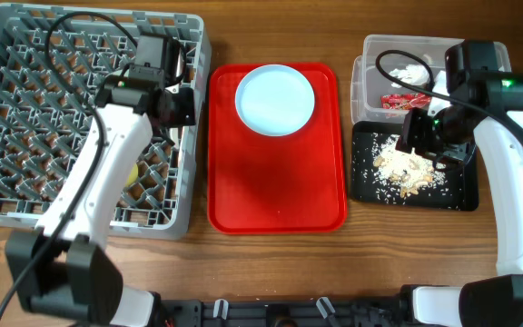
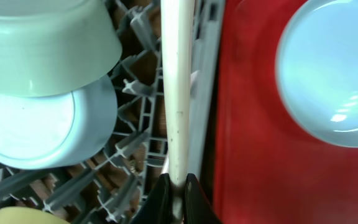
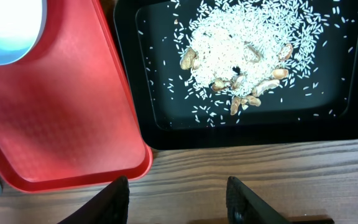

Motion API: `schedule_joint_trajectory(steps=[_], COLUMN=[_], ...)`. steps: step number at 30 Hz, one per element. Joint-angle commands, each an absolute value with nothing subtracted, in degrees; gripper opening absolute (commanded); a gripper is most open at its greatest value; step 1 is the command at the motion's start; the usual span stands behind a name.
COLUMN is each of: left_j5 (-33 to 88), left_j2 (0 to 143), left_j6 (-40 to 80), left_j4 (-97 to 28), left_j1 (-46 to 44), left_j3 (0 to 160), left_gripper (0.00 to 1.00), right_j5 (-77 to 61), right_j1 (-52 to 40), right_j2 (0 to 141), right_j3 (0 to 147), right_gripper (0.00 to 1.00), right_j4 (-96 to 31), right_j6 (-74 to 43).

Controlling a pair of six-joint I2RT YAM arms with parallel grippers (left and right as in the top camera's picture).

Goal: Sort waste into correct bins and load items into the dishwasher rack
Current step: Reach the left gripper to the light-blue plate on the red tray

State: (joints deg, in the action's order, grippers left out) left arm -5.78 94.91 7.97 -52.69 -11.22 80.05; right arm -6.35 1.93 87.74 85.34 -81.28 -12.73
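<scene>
My left gripper [image 2: 178, 190] is shut on the handle of a white plastic utensil [image 2: 178, 93]; its head is hidden, so fork or spoon I cannot tell. It hangs over the right edge of the grey dishwasher rack [image 1: 25, 109]. Two pale green-blue bowls [image 2: 42, 43] [image 2: 36, 130] and a yellow cup [image 2: 17, 216] lie in the rack. The pale-blue plate [image 1: 275, 98] sits on the red serving tray [image 1: 275, 191]. My right gripper [image 3: 179, 186] stands open and empty over the black tray [image 3: 353, 118] that holds the rice crumbs [image 3: 241, 50].
The clear tub [image 1: 370, 54] at the back right holds a red wrapper [image 1: 398, 102] and white tissue [image 1: 411, 73]. A few brown nut-like bits [image 3: 191, 59] lie among the rice. The serving tray's corner [image 3: 135, 155] is well away from my right gripper's left finger.
</scene>
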Motion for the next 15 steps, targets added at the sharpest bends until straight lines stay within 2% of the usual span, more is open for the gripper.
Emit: schedule_joint_trajectory(steps=[1, 2, 3, 4, 5, 8, 11, 15], left_j5=[-6.1, -6.1, -6.1, -6.1, -6.1, -6.1, -5.2, 3.7], left_j2=[98.6, 99.2, 99.5, 99.9, 100.0, 99.5, 98.8, 95.8], left_j6=[4.7, 4.7, 4.7, 4.7, 4.7, 4.7, 5.0, 4.9], left_j4=[-51.7, -51.4, -51.3, -51.1, -51.1, -51.3, -51.7, -51.2], left_j1=[-9.4, -9.1, -9.0, -8.8, -8.8, -8.8, -9.0, -10.8], left_j3=[79.9, 79.9, 79.9, 79.9, 79.9, 79.9, 79.9, 80.0], left_gripper=[0.05, 0.08, 0.27, 0.54, 0.57, 0.63, 0.61, 0.56], right_j5=[-6.0, -6.0, -6.0, -6.0, -6.0, -6.0, -6.0, -6.0], right_j1=[2.0, 2.0, 2.0, 2.0, 2.0, 2.0, 2.0, 2.0], right_j2=[86.6, 86.6, 86.6, 86.6, 86.6, 86.6, 86.6, 86.6], right_j3=[86.6, 86.6, 86.6, 86.6, 86.6, 86.6, 86.6, 86.6], right_gripper=[0.51, 0.51, 0.51, 0.51, 0.51, 0.51, 0.51, 0.51], right_j4=[-81.7, -81.7, -81.7, -81.8, -81.8, -81.8, -81.8, -81.7], right_j6=[-12.0, -12.0, -12.0, -12.0, -12.0, -12.0, -12.0, -12.0])
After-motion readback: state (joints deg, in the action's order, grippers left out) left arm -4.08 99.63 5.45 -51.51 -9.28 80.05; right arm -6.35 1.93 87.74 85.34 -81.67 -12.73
